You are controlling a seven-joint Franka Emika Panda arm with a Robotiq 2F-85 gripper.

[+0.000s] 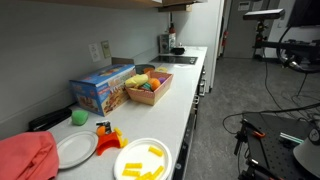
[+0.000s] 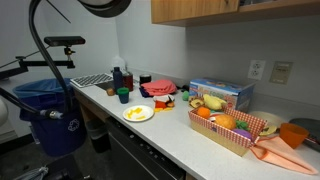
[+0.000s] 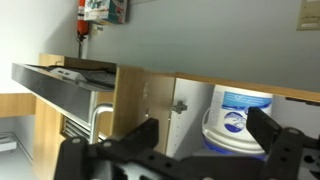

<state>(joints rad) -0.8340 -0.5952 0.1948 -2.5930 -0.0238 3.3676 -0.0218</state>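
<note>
The gripper [image 3: 200, 125] is black, the tub [image 3: 238, 118] white with a blue label, the cabinet [image 3: 135, 95] tan wood.

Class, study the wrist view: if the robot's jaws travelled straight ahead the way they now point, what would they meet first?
Probably the light wooden cabinet front, near the white-and-blue plastic tub in its opening; depth is unclear, so which comes first is uncertain.

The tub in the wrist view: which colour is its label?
Blue, on the white tub; the wrist view shows it best.
</note>
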